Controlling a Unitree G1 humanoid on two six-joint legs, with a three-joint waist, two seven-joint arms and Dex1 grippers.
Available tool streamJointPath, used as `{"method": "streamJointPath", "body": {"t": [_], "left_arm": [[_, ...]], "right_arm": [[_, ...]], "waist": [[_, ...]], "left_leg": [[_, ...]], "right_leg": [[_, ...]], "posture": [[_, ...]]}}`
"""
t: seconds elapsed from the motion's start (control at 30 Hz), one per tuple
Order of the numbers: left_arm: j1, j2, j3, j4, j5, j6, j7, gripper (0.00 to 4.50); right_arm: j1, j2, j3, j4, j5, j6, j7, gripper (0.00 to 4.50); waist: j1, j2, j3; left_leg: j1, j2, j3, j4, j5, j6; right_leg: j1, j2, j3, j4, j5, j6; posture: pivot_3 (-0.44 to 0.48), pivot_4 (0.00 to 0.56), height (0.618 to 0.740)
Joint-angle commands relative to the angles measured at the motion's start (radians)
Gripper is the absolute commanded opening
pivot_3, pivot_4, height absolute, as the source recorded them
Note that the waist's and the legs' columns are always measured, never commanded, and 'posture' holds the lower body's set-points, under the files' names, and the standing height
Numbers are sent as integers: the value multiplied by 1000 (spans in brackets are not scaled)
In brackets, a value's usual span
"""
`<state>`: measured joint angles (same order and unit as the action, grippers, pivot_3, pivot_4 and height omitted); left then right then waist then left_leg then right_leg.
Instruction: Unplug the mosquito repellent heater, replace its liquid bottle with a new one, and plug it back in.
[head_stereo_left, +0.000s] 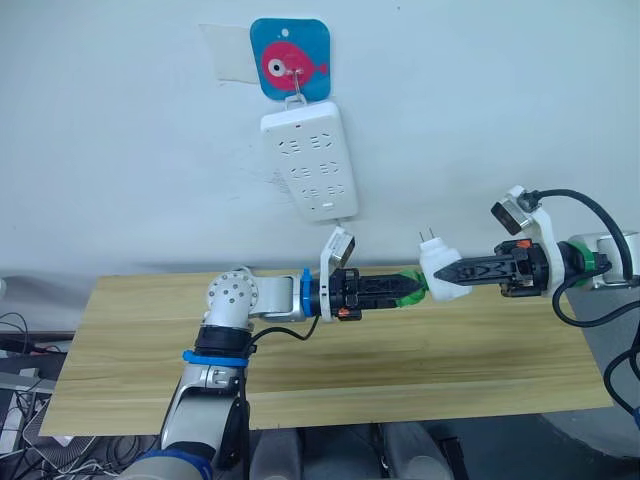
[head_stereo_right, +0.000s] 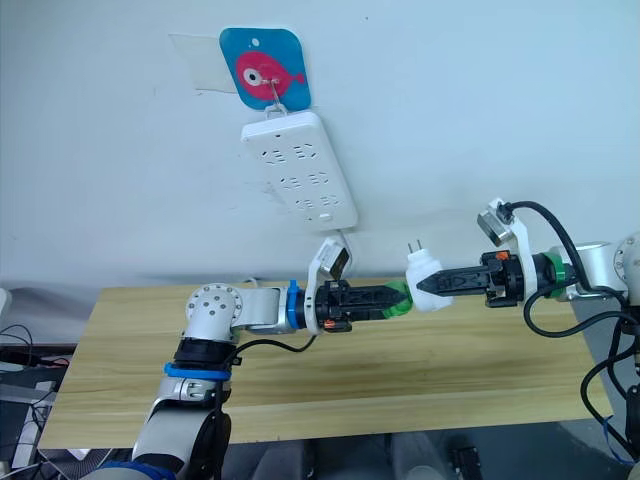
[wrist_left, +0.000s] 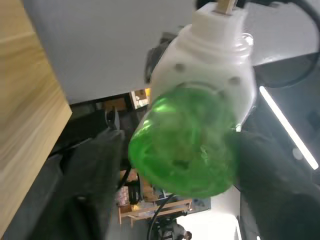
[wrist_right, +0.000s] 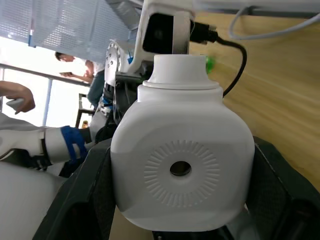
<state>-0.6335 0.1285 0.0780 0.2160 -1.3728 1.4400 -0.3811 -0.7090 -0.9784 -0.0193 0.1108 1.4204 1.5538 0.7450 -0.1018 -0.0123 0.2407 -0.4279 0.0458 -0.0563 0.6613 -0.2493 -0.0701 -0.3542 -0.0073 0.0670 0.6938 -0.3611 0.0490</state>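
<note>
The mosquito repellent heater (head_stereo_left: 438, 270) is unplugged, held above the counter (head_stereo_left: 480, 360) in the closed right tool (head_stereo_left: 452, 272). The left tool (head_stereo_left: 408, 286) is opening around its green bottle (head_stereo_left: 411, 284), still attached. Swapping and replugging into the power strip (head_stereo_left: 308, 160) remain.

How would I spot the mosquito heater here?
Look below the white power strip on the wall, above the wooden table. Between the two grippers hangs the mosquito repellent heater: a small white rounded block with plug prongs pointing up and a green bottle attached.
</note>
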Motion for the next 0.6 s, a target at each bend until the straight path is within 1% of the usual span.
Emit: {"method": "streamJointPath", "body": {"t": [0.03,0.1,0.2,0.23,0.3,0.33,0.4,0.43,0.5,0.53,0.6], "left_arm": [[-35,25,10,-55,43,-38,-43,4477],[-39,79,-8,-116,102,-85,-116,4477],[-41,163,-28,-228,144,-130,-236,4477],[-35,203,-46,-289,177,-173,-295,4477],[-4,302,-106,-458,312,-345,-439,4477],[23,341,-148,-535,413,-476,-502,4477],[111,376,-250,-607,718,-905,-597,4477],[152,372,-282,-603,837,-1093,-618,4477],[208,335,-318,-521,1035,-1458,-615,4477],[222,317,-326,-477,1097,-1586,-611,4477],[223,267,-329,-367,1225,-1880,-562,4477]], "right_arm": [[-21,-13,-66,28,-6,41,31,2984],[-28,-15,-79,53,-14,55,42,2984],[-29,-22,-91,83,-27,61,49,2984],[-29,-27,-94,95,-33,61,54,2984],[-36,-34,-102,140,-49,61,58,2984],[-40,-38,-107,161,-60,61,62,2984],[-61,-42,-106,214,-63,61,66,2984],[-72,-44,-100,235,-55,61,68,2984],[-86,-53,-80,251,-28,61,80,2984],[-88,-57,-72,252,-17,61,85,2984],[-80,-69,-56,235,9,61,96,2984]], "waist": [[0,0,0],[-1,0,0],[-8,0,0],[-9,0,0],[-8,0,1],[-9,0,1],[-7,1,1],[-4,1,1],[3,1,1],[8,1,1],[15,1,1]], "left_leg": [[0,0,0,0,0,0],[0,0,1,0,0,0],[0,0,2,-1,0,0],[0,0,3,-1,0,0],[0,0,3,-1,0,0],[0,0,3,-1,0,0],[0,0,4,-2,0,-1],[1,0,5,-2,0,-1],[1,0,7,-2,0,-1],[1,0,7,-2,0,0],[1,0,6,-1,0,0]], "right_leg": [[0,0,0,0,0,0],[0,0,0,0,0,0],[-1,0,2,0,0,0],[-1,0,2,0,0,0],[-1,0,2,-1,0,0],[-1,0,2,-1,0,0],[0,0,3,-3,0,0],[1,0,3,-5,0,0],[1,-1,4,-6,1,0],[1,-1,4,-6,1,1],[1,-1,4,-6,1,1]], "posture": [[-189,225,740],[-187,226,740],[-185,225,740],[-184,227,740],[-183,229,740],[-171,228,740],[-164,227,740],[-164,226,740],[-166,225,740],[-166,225,740],[-170,222,740]]}}
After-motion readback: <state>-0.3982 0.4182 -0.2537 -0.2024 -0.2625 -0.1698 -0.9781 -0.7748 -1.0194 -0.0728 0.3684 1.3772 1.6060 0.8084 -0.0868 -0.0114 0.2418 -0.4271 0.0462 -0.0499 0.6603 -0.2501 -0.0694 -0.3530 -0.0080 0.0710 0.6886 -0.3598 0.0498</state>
